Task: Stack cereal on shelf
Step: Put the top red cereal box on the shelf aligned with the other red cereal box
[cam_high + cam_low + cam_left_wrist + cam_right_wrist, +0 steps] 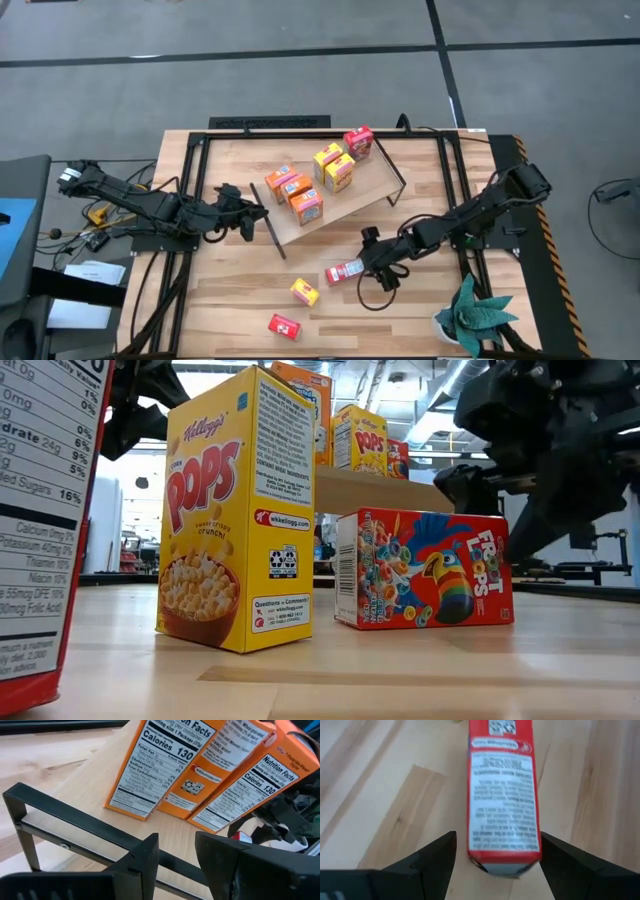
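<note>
The light-wood shelf [372, 185] lies slanted in the middle of the table. On it stand three orange cereal boxes [293, 192], two yellow ones [333, 168] and a red one [358, 142]. A red box [345, 272] lies flat on the table. A yellow box [305, 292] and another red box [284, 326] sit nearer the near edge. My right gripper [497, 845] is open, level with the lying red box [502, 795], with one finger on each side of its right end. My left gripper [177, 850] is open at the shelf's left end frame [75, 825]. My left gripper has its open fingers [147, 855] over the black rod of the shelf's left end frame [172, 865]; I cannot tell whether they touch it. My right gripper straddles the lying red box's end [502, 857]. A gap shows beside one finger [445, 850]; at the other finger I cannot tell.
A potted green plant [475, 312] stands at the table's near right corner. Black rails [455, 170] frame the tabletop. In the low view the yellow box [235, 510] stands upright beside the lying red box [425, 568]. Bare wood lies between the shelf and the loose boxes.
</note>
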Robot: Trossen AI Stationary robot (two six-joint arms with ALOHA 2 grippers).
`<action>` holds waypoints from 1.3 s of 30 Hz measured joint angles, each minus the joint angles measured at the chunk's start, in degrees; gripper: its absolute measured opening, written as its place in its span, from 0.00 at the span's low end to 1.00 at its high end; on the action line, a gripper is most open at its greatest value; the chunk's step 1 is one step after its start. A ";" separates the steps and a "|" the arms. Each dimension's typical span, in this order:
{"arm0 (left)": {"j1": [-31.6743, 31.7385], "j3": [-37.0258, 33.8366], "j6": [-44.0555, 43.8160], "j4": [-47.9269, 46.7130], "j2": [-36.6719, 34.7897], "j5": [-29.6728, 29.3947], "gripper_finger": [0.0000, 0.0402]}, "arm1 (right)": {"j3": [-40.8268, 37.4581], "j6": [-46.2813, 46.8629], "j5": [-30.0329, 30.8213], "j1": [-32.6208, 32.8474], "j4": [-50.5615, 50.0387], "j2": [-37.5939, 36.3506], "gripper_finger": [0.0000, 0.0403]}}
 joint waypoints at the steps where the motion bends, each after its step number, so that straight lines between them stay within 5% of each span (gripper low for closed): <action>1: -0.02 0.00 -0.24 0.02 0.00 -0.30 0.30 | 0.00 -0.30 -0.26 -0.31 0.07 0.00 0.74; 27: 0.00 0.00 -0.39 -0.46 0.00 -0.93 0.30 | 2.03 0.52 -7.79 -2.79 -3.43 -1.40 0.35; 35: 0.00 0.00 0.44 -0.52 -0.02 -0.73 0.30 | 9.49 -1.11 -6.77 -2.96 -20.96 -7.36 0.37; 39: 0.00 0.00 0.49 -0.44 -0.02 -0.73 0.30 | 16.62 -3.76 -1.50 -3.44 -33.16 -9.85 0.37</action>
